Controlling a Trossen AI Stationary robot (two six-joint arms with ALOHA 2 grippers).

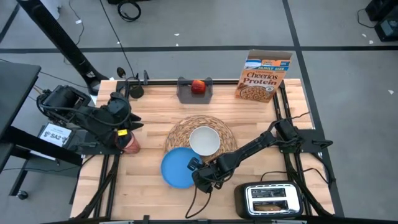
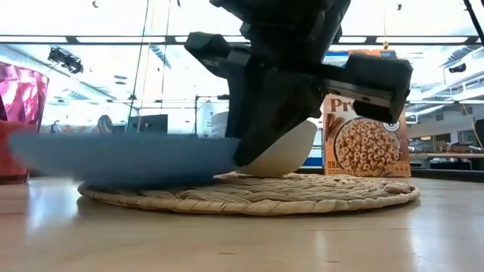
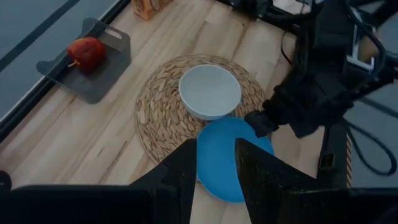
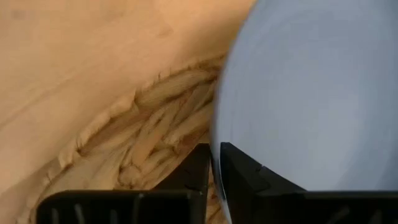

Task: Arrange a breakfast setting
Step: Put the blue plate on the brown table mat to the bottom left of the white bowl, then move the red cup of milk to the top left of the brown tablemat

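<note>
The right end effector (image 1: 194, 165) pinches the rim of the blue plate (image 1: 177, 167), its fingers (image 4: 200, 163) either side of the edge. The plate overlaps the near edge of the woven placemat (image 1: 180, 129), just beside the white bowl (image 1: 204, 140) on the mat. The left end effector (image 1: 129, 122) hovers partly open above the red cup (image 1: 132, 143), at the desk (image 1: 155, 106) edge
</note>
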